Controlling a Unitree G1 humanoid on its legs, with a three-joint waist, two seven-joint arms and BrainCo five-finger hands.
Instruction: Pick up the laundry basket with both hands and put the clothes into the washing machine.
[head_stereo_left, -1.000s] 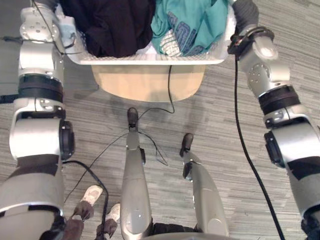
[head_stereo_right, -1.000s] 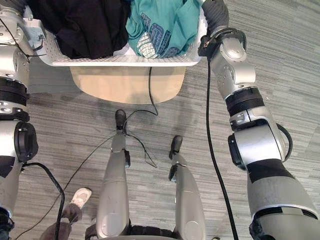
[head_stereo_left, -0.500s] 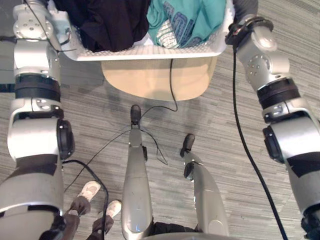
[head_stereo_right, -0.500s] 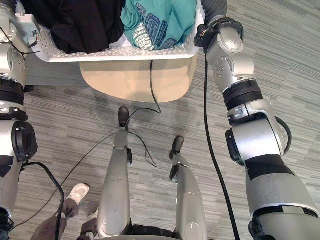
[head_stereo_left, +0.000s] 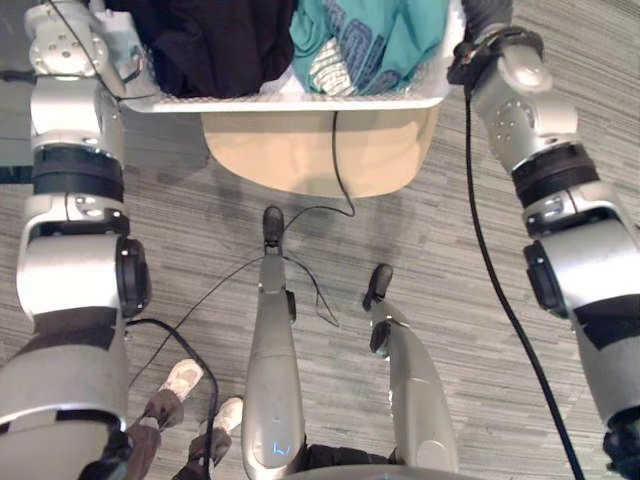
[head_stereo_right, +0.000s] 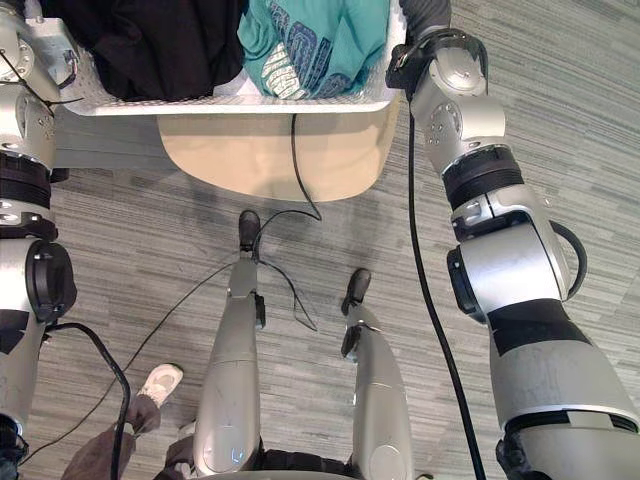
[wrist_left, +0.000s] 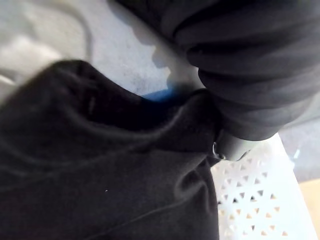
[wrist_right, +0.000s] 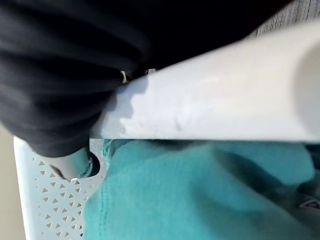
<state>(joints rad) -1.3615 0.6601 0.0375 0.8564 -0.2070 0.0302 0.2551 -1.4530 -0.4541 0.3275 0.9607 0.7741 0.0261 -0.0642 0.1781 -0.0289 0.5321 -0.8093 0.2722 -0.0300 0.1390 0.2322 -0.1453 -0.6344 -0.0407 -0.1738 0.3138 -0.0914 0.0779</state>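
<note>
Looking down from the head, you have the white perforated plastic laundry basket (head_stereo_left: 290, 102) at the far edge of the scene, spanning the space between both arms. It overlaps a pale beige rounded surface (head_stereo_left: 320, 155) beneath it; you cannot tell whether the two touch. Inside the basket, a crumpled black garment (head_stereo_left: 215, 40) fills the left half and a teal printed garment (head_stereo_left: 375, 35) the right half, pressed against each other. Your left hand (wrist_left: 250, 65) is at the basket's left end, its dark cover against the black cloth; whether it is open or clamped cannot be told. Your right hand (wrist_right: 55, 85) is at the right end, against the smooth white rim beside the teal cloth; its grasp likewise cannot be told. A person's white shoes (head_stereo_left: 182, 382) stand on the grey striped floor (head_stereo_left: 450, 230), lower left.
</note>
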